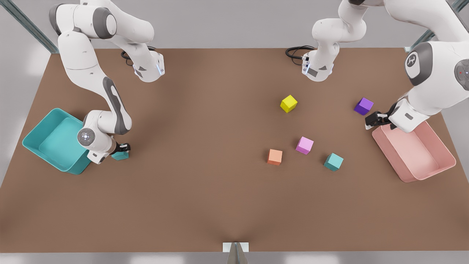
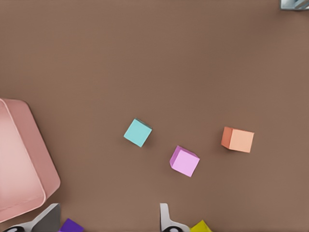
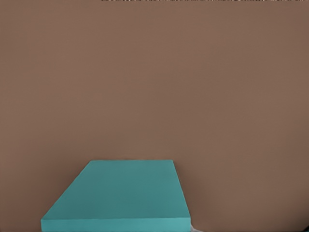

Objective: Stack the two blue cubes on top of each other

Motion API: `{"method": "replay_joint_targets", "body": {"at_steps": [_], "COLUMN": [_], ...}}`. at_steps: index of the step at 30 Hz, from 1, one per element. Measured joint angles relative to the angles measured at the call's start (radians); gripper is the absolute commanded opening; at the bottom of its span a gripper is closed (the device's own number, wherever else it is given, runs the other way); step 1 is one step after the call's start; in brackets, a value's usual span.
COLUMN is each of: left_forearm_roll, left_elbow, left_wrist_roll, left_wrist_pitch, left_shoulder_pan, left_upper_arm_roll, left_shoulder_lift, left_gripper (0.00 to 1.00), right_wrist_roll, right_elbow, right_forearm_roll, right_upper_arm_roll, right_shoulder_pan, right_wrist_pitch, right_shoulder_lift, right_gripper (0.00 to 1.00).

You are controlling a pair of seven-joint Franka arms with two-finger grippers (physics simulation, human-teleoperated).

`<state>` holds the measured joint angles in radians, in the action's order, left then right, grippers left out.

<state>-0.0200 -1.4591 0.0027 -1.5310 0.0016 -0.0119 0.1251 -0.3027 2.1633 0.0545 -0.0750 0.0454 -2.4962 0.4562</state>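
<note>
Down at the front view's left, the right gripper (image 1: 122,149) sits low over one teal cube (image 1: 120,155), just beside the near right corner of the teal bin (image 1: 44,141). Its dark fingers meet the cube's top edge, but whether they pinch it cannot be told. The right wrist view has that cube (image 3: 118,195) very close, resting on the brown tabletop (image 3: 154,87).

Over at the front view's right, the left gripper (image 1: 373,119) hovers at the far left corner of the pink bin (image 1: 432,167), just near of the purple cube (image 1: 364,106). Its fingers (image 2: 166,220) are spread.

The second teal cube (image 1: 333,161) lies alone on the tabletop (image 1: 205,205), left of the pink bin and well apart from the first. A pink cube (image 1: 304,145) and an orange cube (image 1: 274,157) sit to its left, a yellow cube (image 1: 288,103) farther back.
</note>
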Motion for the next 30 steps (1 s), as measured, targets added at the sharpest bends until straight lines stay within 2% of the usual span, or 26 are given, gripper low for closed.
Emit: {"method": "replay_joint_targets", "body": {"at_steps": [2, 4, 7, 9, 11, 13, 16, 21, 26, 30], "left_forearm_roll": [0.001, 0.001, 0.000, -0.001, -0.001, -0.003, -0.004, 0.058, 0.101, 0.111], "left_elbow": [-0.001, -0.001, -0.003, -0.003, -0.003, -0.002, -0.006, -0.056, -0.102, -0.280], "left_wrist_roll": [0.000, 0.000, 0.001, 0.001, 0.001, 0.001, 0.001, 0.061, 0.144, 0.215], "left_wrist_pitch": [-0.008, -0.010, -0.010, -0.009, -0.007, -0.005, -0.003, -0.038, -0.180, -0.325], "left_shoulder_pan": [0.001, 0.003, 0.002, 0.001, 0.001, 0.001, -0.001, -0.001, -0.029, -0.003], "left_upper_arm_roll": [0.000, -0.001, -0.003, -0.003, -0.003, -0.003, -0.003, -0.003, -0.021, -0.036], "left_shoulder_lift": [0.001, -0.003, -0.006, -0.007, -0.008, -0.008, -0.007, 0.027, 0.178, 0.161], "left_gripper": [1.00, 1.00, 1.00, 1.00, 1.00, 1.00, 1.00, 1.00, 1.00, 1.00], "right_wrist_roll": [-0.016, -0.036, -0.068, -0.081, -0.085, -0.074, -0.046, 0.017, 0.083, 0.140], "right_elbow": [0.001, -0.001, -0.124, -0.299, -0.514, -0.735, -0.918, -1.022, -1.040, -1.044], "right_forearm_roll": [-0.009, -0.018, -0.038, -0.057, -0.099, -0.127, -0.147, -0.145, -0.086, -0.036], "right_upper_arm_roll": [0.001, 0.008, 0.042, 0.139, 0.218, 0.242, 0.251, 0.240, 0.228, 0.228], "right_shoulder_pan": [-0.001, -0.005, -0.008, -0.010, -0.148, -0.373, -0.623, -0.834, -0.870, -0.895], "right_wrist_pitch": [-0.001, 0.038, 0.206, 0.357, 0.473, 0.557, 0.639, 0.639, 0.564, 0.503], "right_shoulder_lift": [-0.017, -0.108, -0.279, -0.302, -0.241, -0.143, -0.037, 0.214, 0.373, 0.449], "right_gripper": [0.34, 0.22, 0.21, 0.21, 0.21, 0.21, 0.21, 0.21, 0.21, 0.21]}}
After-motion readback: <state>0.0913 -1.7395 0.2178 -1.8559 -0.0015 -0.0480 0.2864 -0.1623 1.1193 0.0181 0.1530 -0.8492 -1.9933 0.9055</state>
